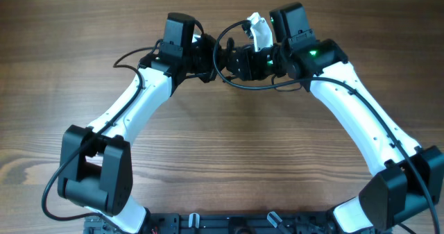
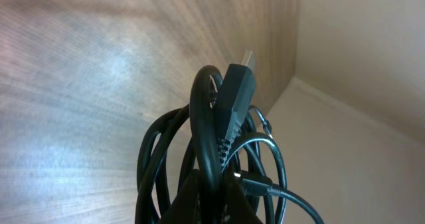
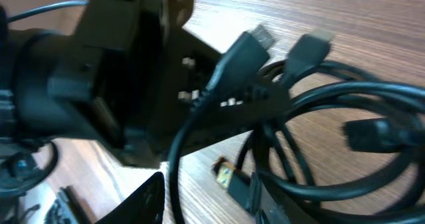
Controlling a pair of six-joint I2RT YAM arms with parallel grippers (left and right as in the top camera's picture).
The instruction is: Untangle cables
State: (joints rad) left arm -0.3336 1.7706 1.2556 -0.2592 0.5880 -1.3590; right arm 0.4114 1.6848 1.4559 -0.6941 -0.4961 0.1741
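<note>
Item 1, left gripper (image 1: 206, 57): I log it as clamped on the cables (image 2: 219, 137). In its wrist view the bundle rises straight out of its closed jaws.

Item 2, right gripper (image 1: 239, 62): touching the bundle's right side. Its jaws are parted, and loops cross in front of them.

Item 3, cables: several thin black cords coiled into one tangled bundle, held above the table (image 1: 83, 26) between the two grippers.

Item 4, flat metal-tipped plug (image 2: 237, 94): stands upright at the top of the bundle. The right wrist view shows two black plug ends (image 3: 249, 48) side by side at the bundle's upper edge.

Item 5, small yellowish connector (image 3: 224, 173): just below the bundle.

Item 6, white piece (image 1: 259, 31): just beyond the bundle, beside the right gripper. I cannot identify it.
</note>
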